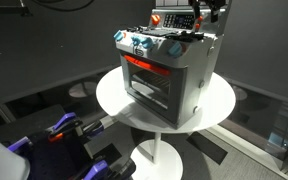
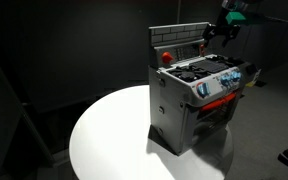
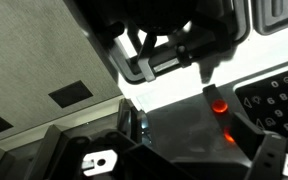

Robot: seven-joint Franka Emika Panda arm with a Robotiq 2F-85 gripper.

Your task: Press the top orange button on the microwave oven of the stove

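Observation:
The grey toy stove (image 1: 169,75) with its orange-red-handled oven door (image 1: 144,75) stands on a round white table (image 1: 219,105); it also shows in an exterior view (image 2: 194,100). Its upright grey microwave oven section (image 1: 174,22) (image 2: 179,40) rises at the back. My gripper (image 1: 198,14) (image 2: 224,27) hovers at one end of that section, above the stove top, and looks open and empty. In the wrist view, two glowing orange buttons (image 3: 217,104) (image 3: 227,135) sit on a dark strip just ahead of the gripper (image 3: 180,160), beside a keypad (image 3: 276,100).
Blue-and-white knobs (image 1: 144,45) (image 2: 227,82) line the stove's front edge. A red patch (image 2: 167,57) sits at the far end of the upper section. The white table (image 2: 104,135) rests on a pedestal (image 1: 159,155). Dark curtains surround the scene.

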